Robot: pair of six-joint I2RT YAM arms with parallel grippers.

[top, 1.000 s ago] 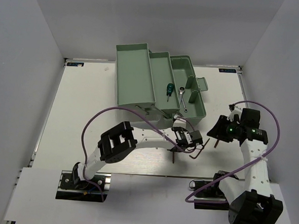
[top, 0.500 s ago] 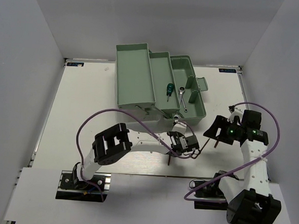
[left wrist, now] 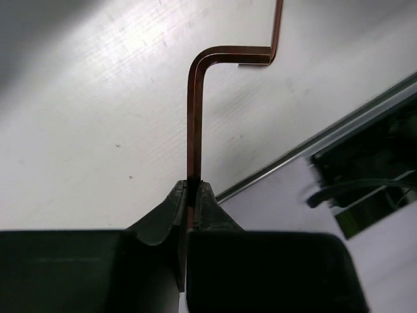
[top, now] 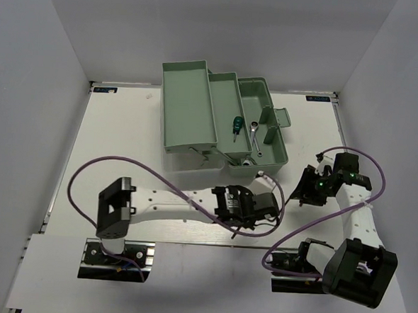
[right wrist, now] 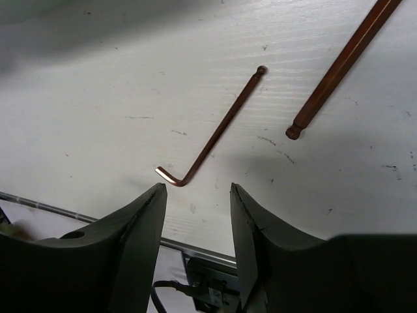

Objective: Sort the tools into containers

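Note:
My left gripper (left wrist: 193, 187) is shut on the long arm of a thin coppery hex key (left wrist: 191, 117), raised over the white table near its front edge. The key runs away from the jaws and bends right; a thin rod (left wrist: 278, 23) carries on from that bend, and I cannot tell if it is a separate key. My right gripper (right wrist: 199, 195) stands open above the table, just short of a small L-shaped hex key (right wrist: 212, 137). A thicker hex key (right wrist: 339, 65) lies beyond it. The mint-green toolbox (top: 191, 106) stands open, holding a green-handled screwdriver (top: 235, 123) and a silver wrench (top: 256, 134).
The table's metal front rail (left wrist: 306, 143) runs close beside the left gripper (top: 261, 212) and just under the right gripper (top: 307, 193). Purple cables (top: 109, 164) loop off both arms. White walls enclose the table on three sides.
The left gripper has shut on the hex key and the left arm has risen. The right gripper has sunk towards the table over the small key.

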